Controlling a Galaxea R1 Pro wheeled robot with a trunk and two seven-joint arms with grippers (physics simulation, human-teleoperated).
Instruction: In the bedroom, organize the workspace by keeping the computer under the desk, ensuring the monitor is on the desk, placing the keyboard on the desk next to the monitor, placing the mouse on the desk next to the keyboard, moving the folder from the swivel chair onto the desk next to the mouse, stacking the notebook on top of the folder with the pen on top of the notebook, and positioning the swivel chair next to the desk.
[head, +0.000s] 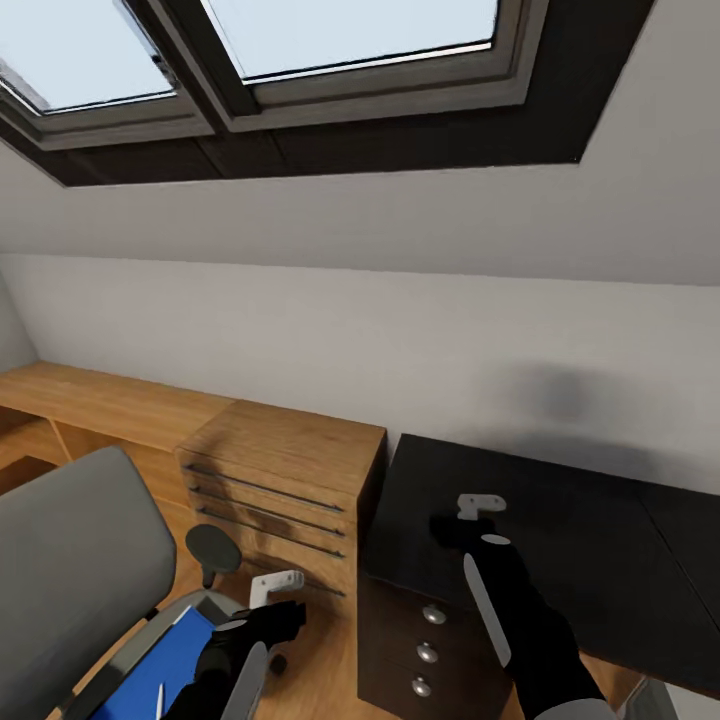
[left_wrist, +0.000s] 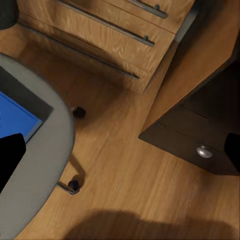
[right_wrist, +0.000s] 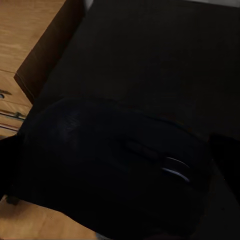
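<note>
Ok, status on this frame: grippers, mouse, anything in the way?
Right gripper shut on mouse, above the desk. Left gripper over swivel chair, state unclear. Folder on seat.

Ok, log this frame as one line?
right gripper: shut on mouse, over desk | left gripper: state unclear, near swivel chair | folder: on chair

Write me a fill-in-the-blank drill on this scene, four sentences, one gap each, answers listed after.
1. The folder lying on the swivel chair is bright ____.
2. The right gripper holds the mouse above the glossy ____ top of the desk.
3. The knobs on the desk's dark drawer unit are round and ____.
4. A thin white ____ lies on the folder.

Missing words: blue; black; silver; pen
</note>
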